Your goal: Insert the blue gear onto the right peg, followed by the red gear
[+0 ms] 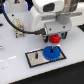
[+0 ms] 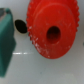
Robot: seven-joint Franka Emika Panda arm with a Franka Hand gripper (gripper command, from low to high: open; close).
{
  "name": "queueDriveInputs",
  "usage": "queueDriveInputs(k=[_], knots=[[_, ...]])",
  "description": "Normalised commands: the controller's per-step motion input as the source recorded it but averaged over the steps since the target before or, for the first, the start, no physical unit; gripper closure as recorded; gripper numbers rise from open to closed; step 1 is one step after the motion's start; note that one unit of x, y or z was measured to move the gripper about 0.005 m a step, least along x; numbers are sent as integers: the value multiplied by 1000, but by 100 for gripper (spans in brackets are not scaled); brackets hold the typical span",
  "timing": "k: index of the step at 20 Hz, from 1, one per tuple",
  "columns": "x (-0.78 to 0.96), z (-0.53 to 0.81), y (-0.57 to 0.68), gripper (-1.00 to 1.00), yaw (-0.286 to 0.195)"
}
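The tool [image 1: 55, 36] is at the red gear [image 1: 55, 38], behind the blue gear [image 1: 50, 51]. The blue gear lies on the grey plate [image 1: 36, 59] on the white tabletop [image 1: 15, 65].

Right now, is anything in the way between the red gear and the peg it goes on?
Only the blue gear already sits at that end of the plate, as planned. The red gear is at the gripper behind it, with nothing visible between them.
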Motion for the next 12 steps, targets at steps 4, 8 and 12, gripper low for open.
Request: queueDriveInputs(k=[4, 8, 12], knots=[[33, 12, 3, 100, 0], [41, 257, 10, 100, 0], [229, 587, 14, 100, 0]])
